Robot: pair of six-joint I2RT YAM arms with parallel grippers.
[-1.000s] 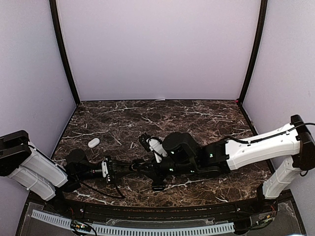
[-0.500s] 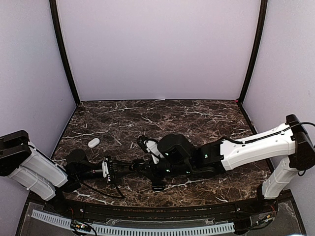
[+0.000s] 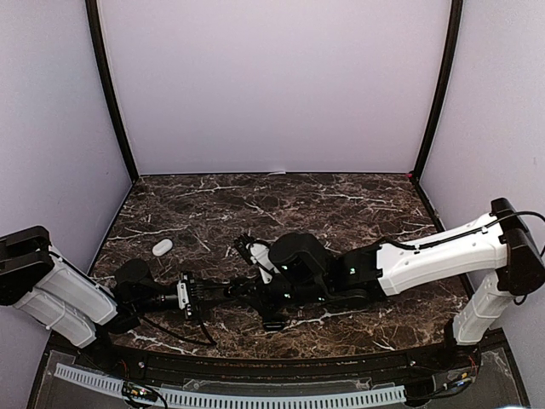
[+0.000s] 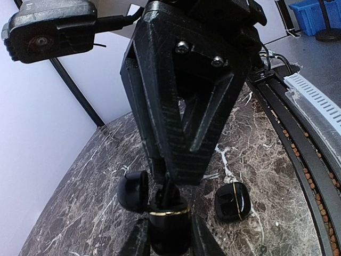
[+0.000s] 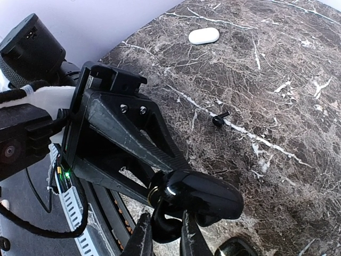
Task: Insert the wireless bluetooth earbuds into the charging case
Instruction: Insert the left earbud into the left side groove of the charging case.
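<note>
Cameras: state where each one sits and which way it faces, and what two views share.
Top external: above, behind the bases, looking down on the marble table; left arm and right arm meet near the front.
Left wrist: looks along the left gripper at the black case it clamps; right gripper opposite.
Right wrist: looks past the right gripper toward the left arm.
Shared: the white case, top and right wrist.

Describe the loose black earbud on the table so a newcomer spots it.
Take the marble table in the right wrist view and find the white oval case at its far side. Nearer the camera lies the loose black earbud, alone on bare marble: tiny, black, stemmed.
</note>
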